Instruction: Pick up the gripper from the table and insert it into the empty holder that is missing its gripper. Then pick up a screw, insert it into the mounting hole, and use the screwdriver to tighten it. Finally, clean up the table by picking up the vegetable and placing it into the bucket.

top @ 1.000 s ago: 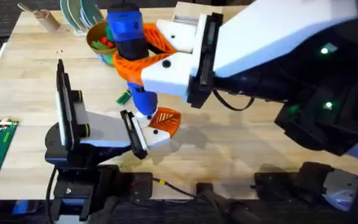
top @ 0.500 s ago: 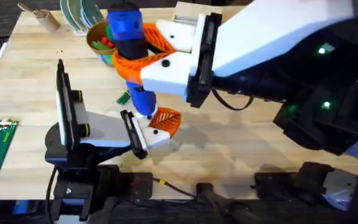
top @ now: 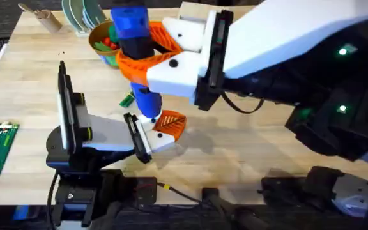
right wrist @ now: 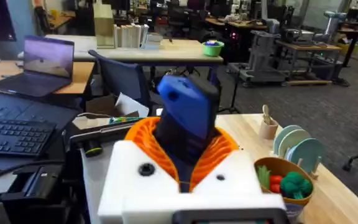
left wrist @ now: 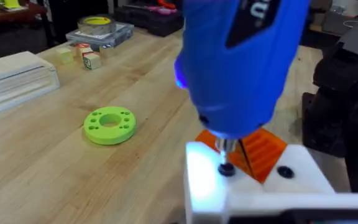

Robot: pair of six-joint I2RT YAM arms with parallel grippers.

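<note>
**Blue screwdriver bearing down on the holder's mounting screw**

The right arm's gripper (top: 147,56), white with orange ribbed pads, is reaching across the middle of the light wooden table (top: 235,144) and is clamping the stubby bright-blue powered screwdriver (top: 135,45) between its two fingers. The screwdriver is standing nearly upright, its thin metal bit pointing down. In the left wrist view the bit is meeting a small dark screw (left wrist: 226,168) that is sitting in the white block of the holder. In the right wrist view the blue body (right wrist: 185,121) is sitting between the orange pads (right wrist: 143,140).

The white-and-grey gripper head with black side plates and a black upright bar, the holder (top: 98,134), is the left arm's own gripper, held up over the front left of the table. The orange, ribbed, wedge-shaped plastic finger (top: 169,123) is sitting at the holder's end, directly under the screwdriver, its white base against the holder.

The small flat green toy vegetable (top: 127,100) is lying on the table just behind the screwdriver's tip, partly hidden by it. The small round bucket with a yellow rim (top: 101,39) is standing at the far side of the table, just beside the screwdriver's top, with red and green toy pieces inside. A round lime-green disc with a hole (left wrist: 109,124) is lying flat on the wood.

Whether the left arm's own fingers are apart or together cannot be told.
</note>
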